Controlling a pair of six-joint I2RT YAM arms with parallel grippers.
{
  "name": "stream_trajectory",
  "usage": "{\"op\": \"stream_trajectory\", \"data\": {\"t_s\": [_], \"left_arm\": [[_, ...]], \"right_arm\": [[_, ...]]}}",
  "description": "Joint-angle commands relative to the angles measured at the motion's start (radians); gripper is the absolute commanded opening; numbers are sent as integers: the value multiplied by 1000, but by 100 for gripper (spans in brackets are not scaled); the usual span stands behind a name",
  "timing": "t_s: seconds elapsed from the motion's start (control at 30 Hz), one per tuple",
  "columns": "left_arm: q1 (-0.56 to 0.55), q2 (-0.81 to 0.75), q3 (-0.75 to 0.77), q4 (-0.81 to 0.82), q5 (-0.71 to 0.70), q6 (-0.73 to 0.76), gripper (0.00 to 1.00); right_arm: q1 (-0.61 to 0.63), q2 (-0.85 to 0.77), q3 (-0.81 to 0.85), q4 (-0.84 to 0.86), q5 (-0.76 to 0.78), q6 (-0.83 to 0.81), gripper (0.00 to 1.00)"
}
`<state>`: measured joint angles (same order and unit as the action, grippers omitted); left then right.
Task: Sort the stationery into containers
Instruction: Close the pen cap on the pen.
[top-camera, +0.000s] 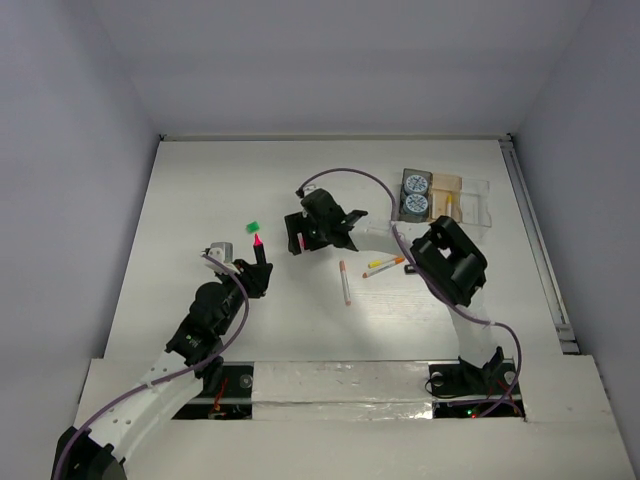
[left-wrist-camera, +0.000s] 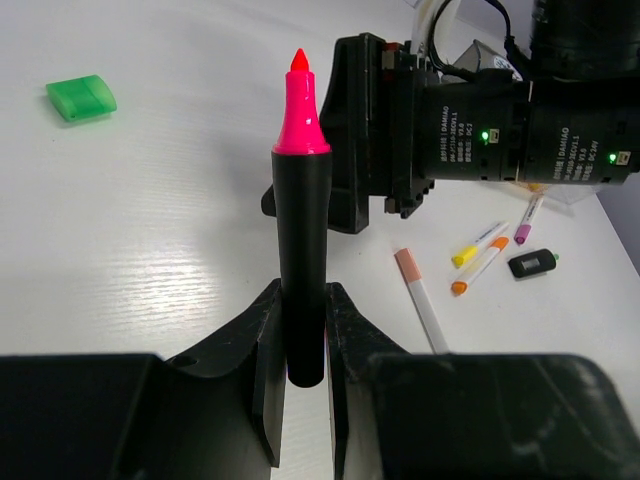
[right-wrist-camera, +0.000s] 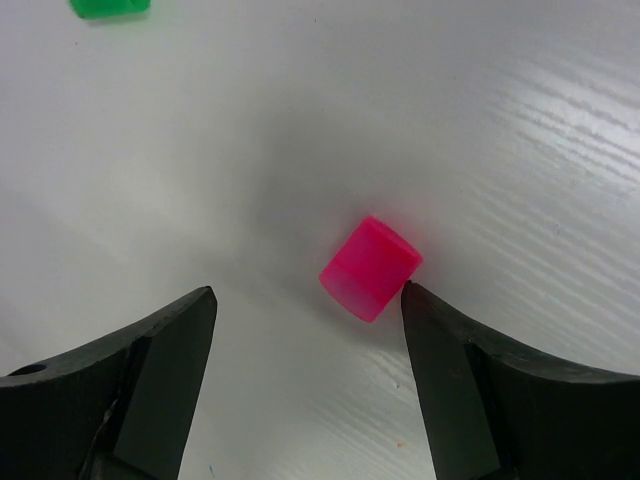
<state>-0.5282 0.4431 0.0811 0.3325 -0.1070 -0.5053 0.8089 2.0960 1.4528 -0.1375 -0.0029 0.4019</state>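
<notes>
My left gripper (left-wrist-camera: 303, 296) (top-camera: 258, 272) is shut on a black highlighter (left-wrist-camera: 305, 230) (top-camera: 261, 252), uncapped, with its pink tip pointing away. My right gripper (right-wrist-camera: 308, 295) (top-camera: 298, 243) is open just above the table, with a loose pink cap (right-wrist-camera: 370, 268) lying between its fingers, against the right fingertip (right-wrist-camera: 412, 292). A green cap (left-wrist-camera: 81, 97) (top-camera: 253, 227) (right-wrist-camera: 110, 6) lies further left. A pink-white pen (top-camera: 345, 282) (left-wrist-camera: 422, 300), a yellow pen (left-wrist-camera: 478, 243) (top-camera: 380, 263), an orange pen (left-wrist-camera: 480, 270) and a purple pen (left-wrist-camera: 528, 218) lie mid-table. The containers (top-camera: 470, 200) hold two blue-white rolls (top-camera: 415, 195).
The right arm's wrist (left-wrist-camera: 470, 130) sits close in front of the held highlighter. A short black highlighter body (left-wrist-camera: 531, 263) lies by the pens. A small silver object (top-camera: 220, 250) is mounted on my left wrist. Grey walls enclose the table (top-camera: 200, 200).
</notes>
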Motion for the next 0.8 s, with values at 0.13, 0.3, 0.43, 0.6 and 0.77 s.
{"op": "stream_trajectory", "data": {"t_s": [0.13, 0.3, 0.43, 0.6, 0.77], "left_arm": [[2, -6, 39, 53, 3, 11, 0], [2, -14, 36, 51, 1, 11, 0], [2, -9, 34, 59, 7, 8, 0], [2, 22, 37, 69, 18, 10, 0], [2, 5, 34, 68, 18, 8, 0]], "right_arm": [[-2, 75, 127, -131, 81, -63, 77], [-2, 111, 202, -209, 118, -87, 72], [-2, 125, 227, -272, 133, -94, 69], [18, 151, 282, -330, 150, -100, 65], [36, 185, 331, -364, 173, -98, 59]]}}
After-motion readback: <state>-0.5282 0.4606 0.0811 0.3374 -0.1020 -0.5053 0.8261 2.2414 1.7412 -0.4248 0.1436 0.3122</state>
